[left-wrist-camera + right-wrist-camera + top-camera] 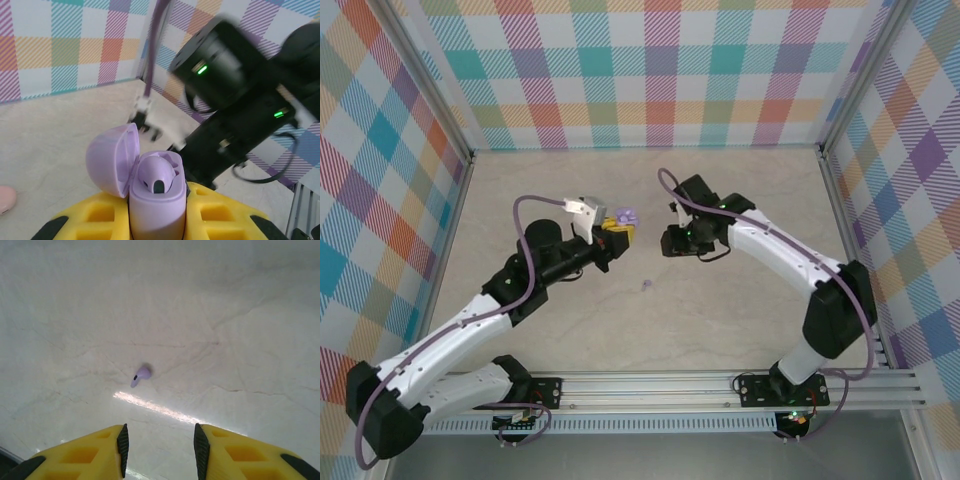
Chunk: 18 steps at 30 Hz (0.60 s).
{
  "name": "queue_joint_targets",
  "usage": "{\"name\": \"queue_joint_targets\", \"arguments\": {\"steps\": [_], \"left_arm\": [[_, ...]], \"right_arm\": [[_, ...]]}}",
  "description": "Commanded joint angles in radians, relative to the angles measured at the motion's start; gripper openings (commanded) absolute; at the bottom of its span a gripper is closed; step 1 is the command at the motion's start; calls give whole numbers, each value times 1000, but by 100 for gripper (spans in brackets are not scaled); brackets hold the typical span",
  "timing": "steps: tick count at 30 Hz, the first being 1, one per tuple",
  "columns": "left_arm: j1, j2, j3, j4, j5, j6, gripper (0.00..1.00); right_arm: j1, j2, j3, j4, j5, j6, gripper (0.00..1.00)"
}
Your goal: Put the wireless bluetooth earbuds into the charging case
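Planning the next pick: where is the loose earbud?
The loose earbud lies on the table near the top view's centre, ahead of the open right gripper.

Smooth plastic charging case [155, 205], matt table [225, 315]

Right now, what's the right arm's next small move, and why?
Probably lower the right tool onto the loose earbud: its jaws stand open and empty, the earbud lies on the table just ahead of them, and the left tool holds the charging case open.
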State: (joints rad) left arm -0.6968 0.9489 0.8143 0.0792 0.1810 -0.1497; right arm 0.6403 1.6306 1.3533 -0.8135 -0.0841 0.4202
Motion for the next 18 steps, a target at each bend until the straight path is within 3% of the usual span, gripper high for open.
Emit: {"name": "queue_joint_targets", "arguments": {"steps": [1,10,18], "left_arm": [[8,-63,16,-102,-34,38,5],[8,-138,13,-144,-40,55,6],[8,-133,8,-126,-20,50,6]], "right_arm": [[2,68,-13,24,-124,53,41],[51,210,-20,68,-219,196,44],[98,295,-5,93,-190,286,45]]}}
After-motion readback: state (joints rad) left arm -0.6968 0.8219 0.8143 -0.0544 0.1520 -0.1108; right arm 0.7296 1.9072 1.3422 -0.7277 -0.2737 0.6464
